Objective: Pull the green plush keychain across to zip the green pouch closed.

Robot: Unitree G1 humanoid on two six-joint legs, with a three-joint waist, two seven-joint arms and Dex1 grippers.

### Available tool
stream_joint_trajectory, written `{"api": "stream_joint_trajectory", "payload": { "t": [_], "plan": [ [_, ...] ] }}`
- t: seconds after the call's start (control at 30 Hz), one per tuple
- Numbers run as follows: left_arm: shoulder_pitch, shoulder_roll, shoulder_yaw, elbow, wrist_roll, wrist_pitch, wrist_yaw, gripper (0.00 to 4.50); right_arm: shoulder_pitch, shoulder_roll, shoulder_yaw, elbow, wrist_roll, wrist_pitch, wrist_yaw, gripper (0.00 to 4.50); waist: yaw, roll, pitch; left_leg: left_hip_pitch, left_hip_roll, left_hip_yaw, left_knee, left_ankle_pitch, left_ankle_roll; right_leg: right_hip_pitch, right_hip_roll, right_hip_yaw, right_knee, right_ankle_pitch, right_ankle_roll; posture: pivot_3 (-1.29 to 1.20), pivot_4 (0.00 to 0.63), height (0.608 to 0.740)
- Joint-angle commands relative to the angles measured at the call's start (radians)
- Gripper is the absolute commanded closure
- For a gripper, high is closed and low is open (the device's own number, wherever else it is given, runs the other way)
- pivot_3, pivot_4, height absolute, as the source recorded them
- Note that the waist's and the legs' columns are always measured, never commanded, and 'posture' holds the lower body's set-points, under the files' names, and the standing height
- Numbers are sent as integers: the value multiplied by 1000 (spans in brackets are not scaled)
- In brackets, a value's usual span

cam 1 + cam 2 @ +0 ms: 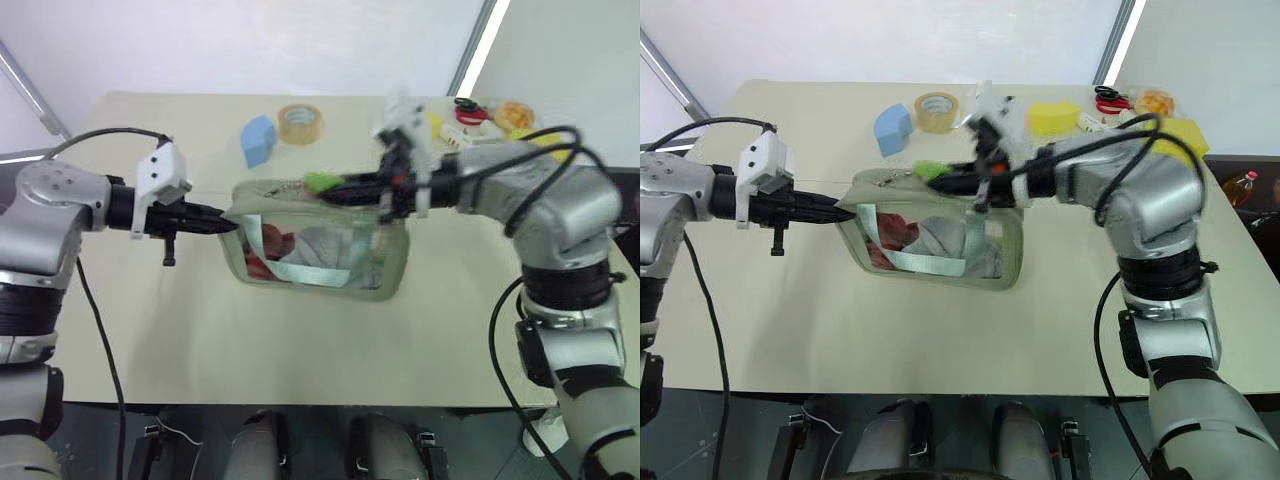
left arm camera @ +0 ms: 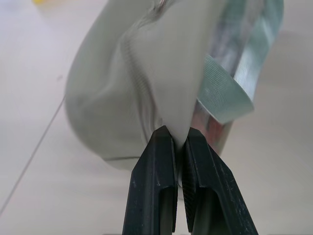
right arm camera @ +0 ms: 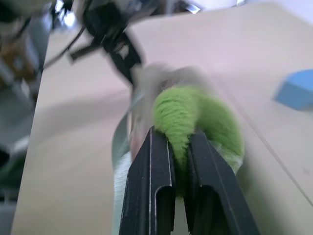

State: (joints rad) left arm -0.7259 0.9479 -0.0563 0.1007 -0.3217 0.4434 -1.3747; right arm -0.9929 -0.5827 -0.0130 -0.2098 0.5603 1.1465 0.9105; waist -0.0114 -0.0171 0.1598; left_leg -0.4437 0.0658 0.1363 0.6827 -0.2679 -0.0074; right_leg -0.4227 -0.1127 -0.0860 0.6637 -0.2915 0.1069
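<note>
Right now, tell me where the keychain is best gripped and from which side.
Grip the keychain across its fuzzy ring, coming in level along the pouch's top edge from the robot's right. The right gripper is already shut on it that way, while the left gripper pinches the pouch's opposite end.

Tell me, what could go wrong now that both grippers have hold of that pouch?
The right gripper pinches only the soft fuzz of the green plush keychain, so it might slip off as it pulls. The left gripper holds the green pouch by a thin fold of fabric at one corner; a hard tug could pull it free. The pouch hangs lifted off the table, so it may swing or twist rather than zip.
</note>
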Motion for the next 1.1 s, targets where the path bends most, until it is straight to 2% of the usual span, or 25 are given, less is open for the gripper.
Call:
{"api": "stream_joint_trajectory", "payload": {
  "t": [0.03,0.23,0.3,0.4,0.57,0.67,0.77,0.87,0.93,1.1],
  "plan": [
    [-23,10,8,12,19,-17,5,4500,25,-14,-26,-28,9,-10,-48,4429,-2,0,0,0,0,0,0,0,0,0,0,0,0,0,0,0,150,740],
    [-40,3,-1,32,30,-31,2,4500,61,-14,97,-48,-83,-138,-99,4429,-3,0,0,0,0,0,0,0,0,-1,0,0,0,0,0,0,150,740],
    [-36,9,1,24,28,-26,-3,4500,68,-49,121,-55,-111,-175,-90,4429,-3,0,0,0,0,0,0,0,0,-1,0,0,0,0,0,0,150,740],
    [-24,23,8,12,27,-10,-1,4500,73,-158,127,-69,-155,-227,-51,4429,1,0,0,0,0,0,0,0,0,-1,0,0,0,0,0,0,150,740],
    [42,52,36,-26,20,27,25,4500,107,-444,60,-108,-213,-252,13,4429,0,1,0,0,0,0,0,0,0,-1,0,0,-1,0,0,0,150,740],
    [77,59,53,-51,6,56,48,4500,218,-602,-1,-167,-237,-243,29,4429,-1,1,0,1,0,0,-1,0,0,-1,0,0,-1,0,0,0,150,740],
    [91,51,53,-68,0,73,69,4500,395,-669,-83,-237,-245,-210,2,4429,-2,1,0,2,0,1,-1,0,0,0,0,1,-1,0,0,0,150,740],
    [88,40,44,-80,-6,90,88,4500,545,-641,-110,-304,-260,-194,-59,4429,1,1,0,2,0,1,0,0,0,0,0,1,-1,0,0,0,150,740],
    [78,27,30,-84,-5,95,95,4500,615,-517,-74,-346,-249,-171,-149,4429,0,-1,-2,2,0,1,0,0,0,1,0,1,-1,0,0,0,150,740],
    [47,4,5,-73,3,93,96,4500,644,-255,169,-276,-354,-252,-306,4429,1,-1,-3,3,0,1,0,0,0,2,0,1,-1,0,0,0,150,740]
  ]
}}
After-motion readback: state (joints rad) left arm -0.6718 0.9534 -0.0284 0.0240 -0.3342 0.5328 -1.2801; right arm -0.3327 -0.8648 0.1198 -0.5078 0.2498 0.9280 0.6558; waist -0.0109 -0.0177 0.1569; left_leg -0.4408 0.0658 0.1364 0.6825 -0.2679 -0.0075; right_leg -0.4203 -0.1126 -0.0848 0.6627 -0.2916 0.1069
